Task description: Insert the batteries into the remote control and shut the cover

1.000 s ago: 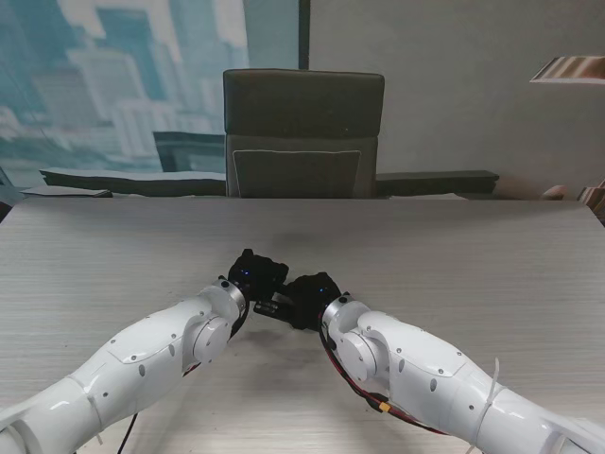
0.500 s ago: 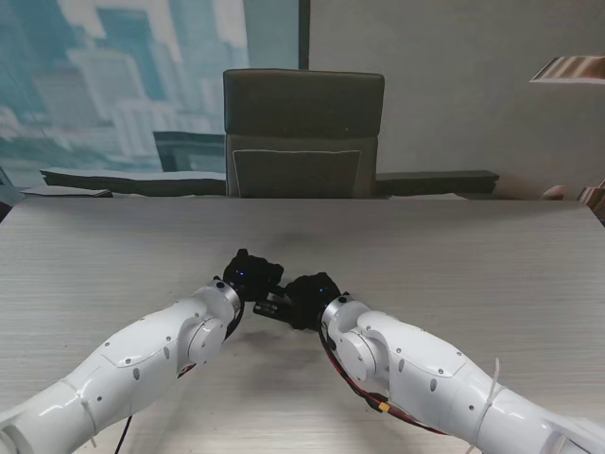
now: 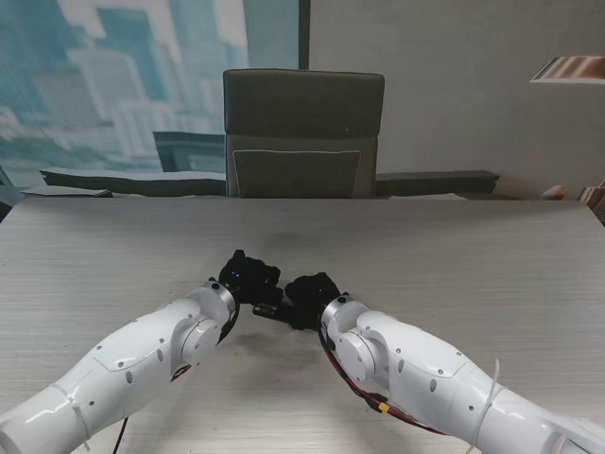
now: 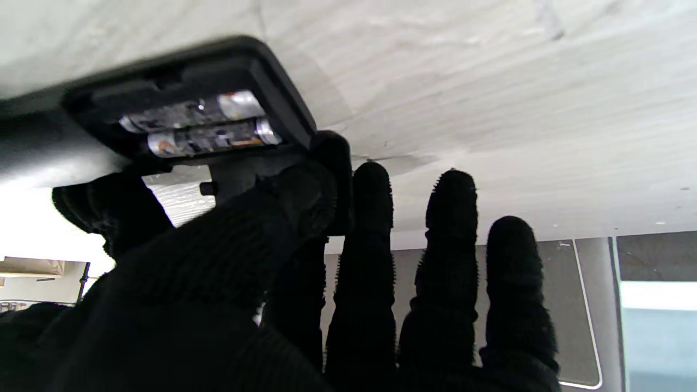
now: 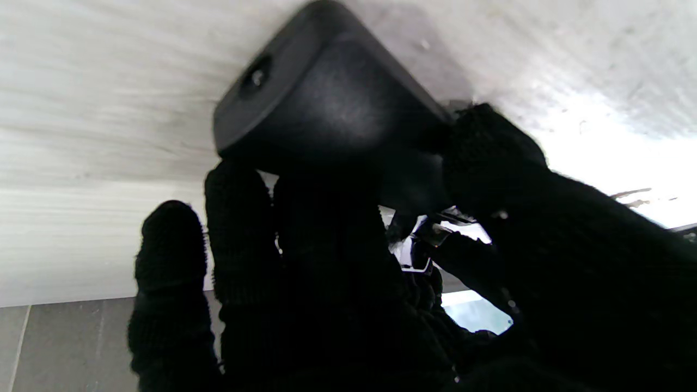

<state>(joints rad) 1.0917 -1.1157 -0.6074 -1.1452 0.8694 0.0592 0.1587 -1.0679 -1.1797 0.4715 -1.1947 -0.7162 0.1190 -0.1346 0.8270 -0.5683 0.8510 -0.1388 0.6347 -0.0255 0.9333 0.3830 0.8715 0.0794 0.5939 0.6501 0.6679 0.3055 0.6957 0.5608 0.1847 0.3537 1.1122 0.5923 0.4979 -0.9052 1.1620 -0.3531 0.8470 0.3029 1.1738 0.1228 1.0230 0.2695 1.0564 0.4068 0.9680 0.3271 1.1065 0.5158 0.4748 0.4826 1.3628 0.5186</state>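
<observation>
The black remote control (image 4: 272, 71) lies with its battery bay facing up, and two batteries (image 4: 196, 128) sit side by side inside it. My left hand (image 3: 248, 274), in a black glove, pinches a flat black battery cover (image 4: 239, 174) between thumb and forefinger at the edge of the bay; its other fingers (image 4: 452, 245) are stretched out. My right hand (image 3: 307, 295) is shut around the remote's other end (image 5: 326, 98), thumb on one side and fingers on the other. In the stand view only a dark sliver of the remote (image 3: 267, 308) shows between the two hands.
The pale wood-grain table (image 3: 454, 255) stretches wide on both sides of the hands. A dark office chair (image 3: 302, 132) stands at the far edge, behind the hands. Both white arms rise from the near corners and meet mid-table.
My left arm and hand have shifted slightly to the left and a little nearer to me. The right hand has stayed put on the remote.
</observation>
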